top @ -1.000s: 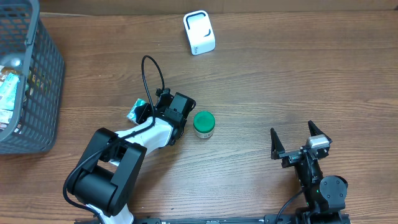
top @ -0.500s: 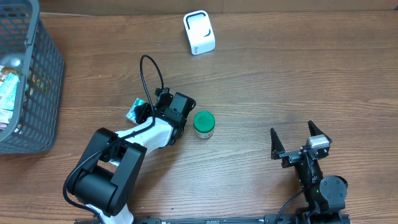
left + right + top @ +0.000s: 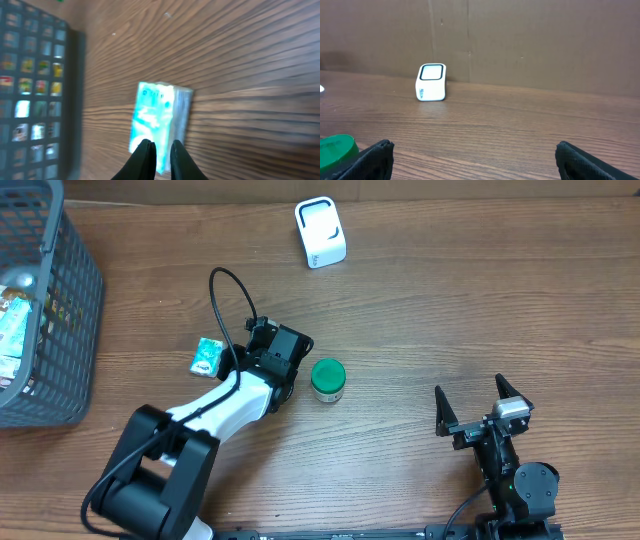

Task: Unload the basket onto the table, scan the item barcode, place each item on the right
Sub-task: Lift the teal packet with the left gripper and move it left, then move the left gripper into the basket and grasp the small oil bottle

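Observation:
The item, a small teal packet [image 3: 207, 355], lies flat on the wooden table left of my left gripper [image 3: 240, 358]. The left wrist view shows the packet [image 3: 157, 117] just beyond the gripper [image 3: 160, 145]. Its fingers stand almost together, with only a thin gap and nothing pinched between them. The white barcode scanner [image 3: 320, 232] stands at the far middle of the table and also shows in the right wrist view [image 3: 431, 82]. My right gripper [image 3: 470, 390] rests at the near right, wide open and empty [image 3: 473, 150].
A green-lidded jar [image 3: 327, 380] stands just right of the left gripper and shows at the left edge of the right wrist view [image 3: 337, 150]. A grey mesh basket [image 3: 60, 330] with several packaged items fills the far left [image 3: 35, 90].
The teal packet has gone from tilted at the left fingertips to lying flat a little farther left. The left arm and its cable have shifted. The right arm has not moved.

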